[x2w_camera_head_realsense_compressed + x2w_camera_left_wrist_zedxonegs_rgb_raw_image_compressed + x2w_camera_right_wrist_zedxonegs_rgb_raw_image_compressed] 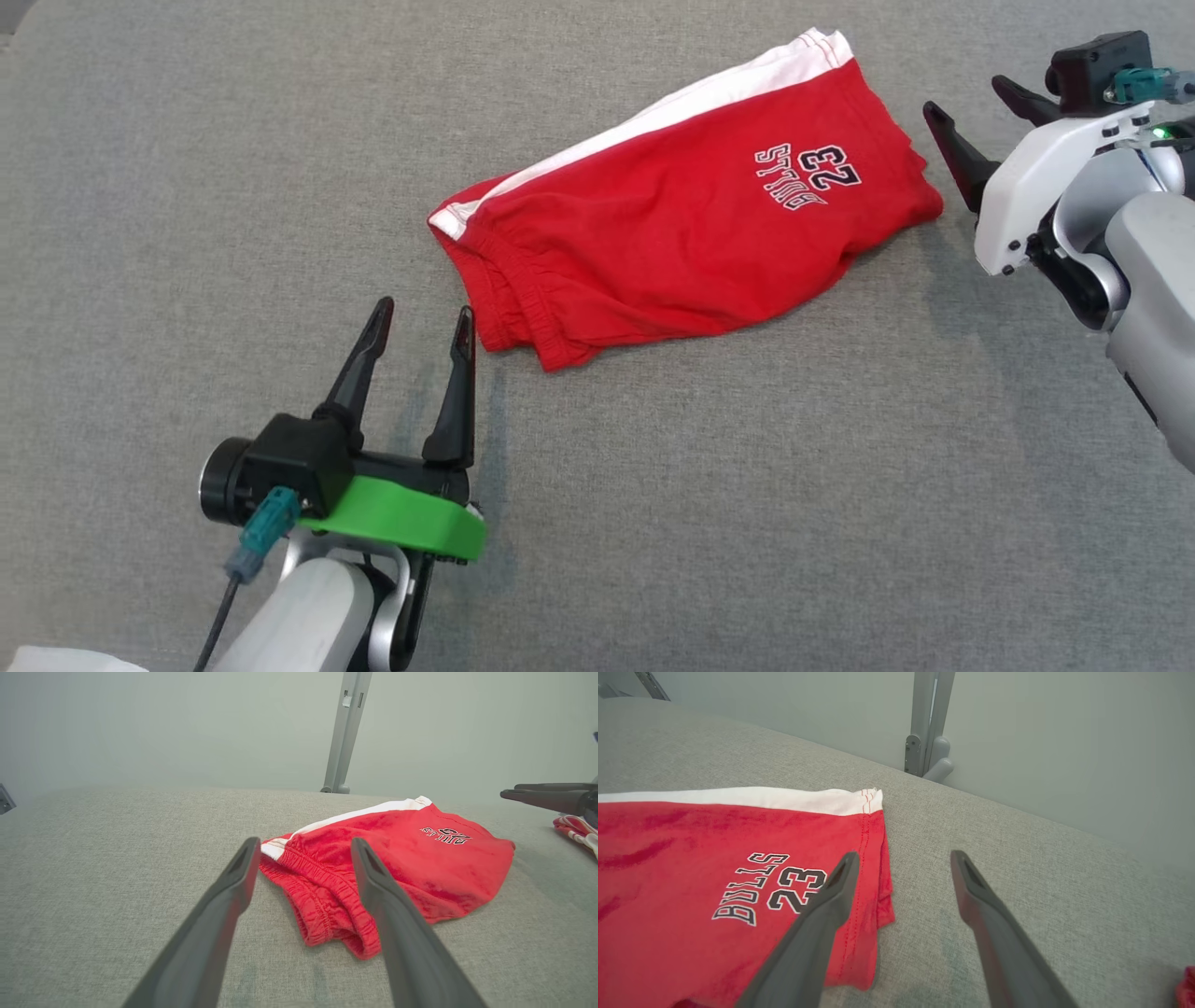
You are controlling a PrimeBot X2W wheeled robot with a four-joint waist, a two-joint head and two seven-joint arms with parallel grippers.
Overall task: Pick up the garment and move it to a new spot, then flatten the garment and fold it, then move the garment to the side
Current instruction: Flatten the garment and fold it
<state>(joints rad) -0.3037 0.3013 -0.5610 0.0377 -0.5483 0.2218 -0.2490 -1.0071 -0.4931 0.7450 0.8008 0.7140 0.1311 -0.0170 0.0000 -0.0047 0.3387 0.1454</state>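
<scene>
Left pincer (423, 310) is seen spread and empty just beside the waistband end of the red Bulls shorts (691, 215). Right pincer (963, 95), likewise spread, is held near the hem end. The shorts are laid, apparently folded, on the grey cloth surface (187, 187). The fold could be dragged open if one layer alone is pinched. Another red-and-white garment (577, 830), near the right pincer, could be snagged; no other obstacle is seen.
</scene>
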